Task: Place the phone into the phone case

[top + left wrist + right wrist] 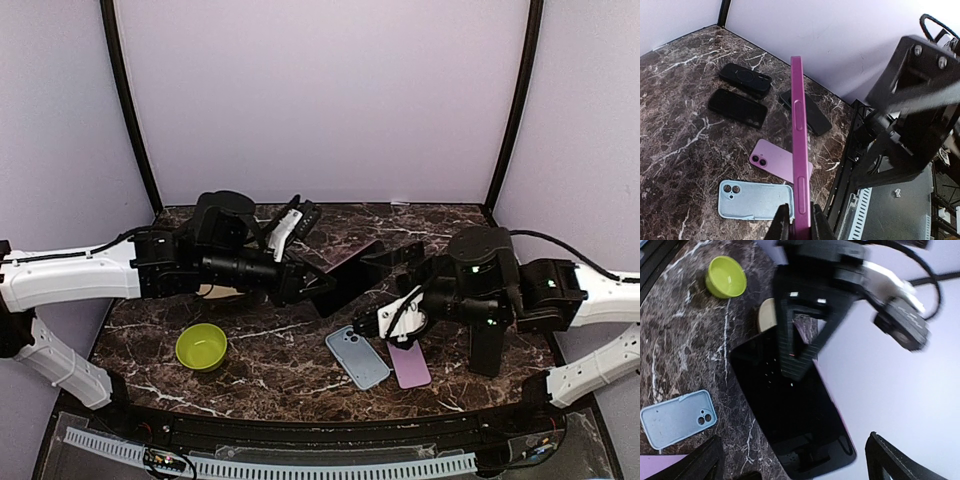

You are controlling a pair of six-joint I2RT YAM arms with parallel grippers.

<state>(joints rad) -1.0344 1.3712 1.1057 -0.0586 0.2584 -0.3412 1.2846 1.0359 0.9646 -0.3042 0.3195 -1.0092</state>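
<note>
My left gripper [797, 220] is shut on the lower end of a purple phone [799, 150], held on edge above the table. In the top view it [315, 288] holds the phone [352, 272] out toward my right gripper [385, 282]. My right gripper [805, 465] is open, one finger on each side of the phone's black screen [790, 410], not touching it. A purple case [408, 362] and a light blue case [357, 355] lie flat side by side below the grippers. Both also show in the left wrist view: purple [775, 160], blue [752, 200].
A green bowl [201, 346] stands at the front left, with a tan disc [767, 315] behind it under the left arm. Two black phones [737, 107] [807, 112] and a black case [745, 80] lie on the right.
</note>
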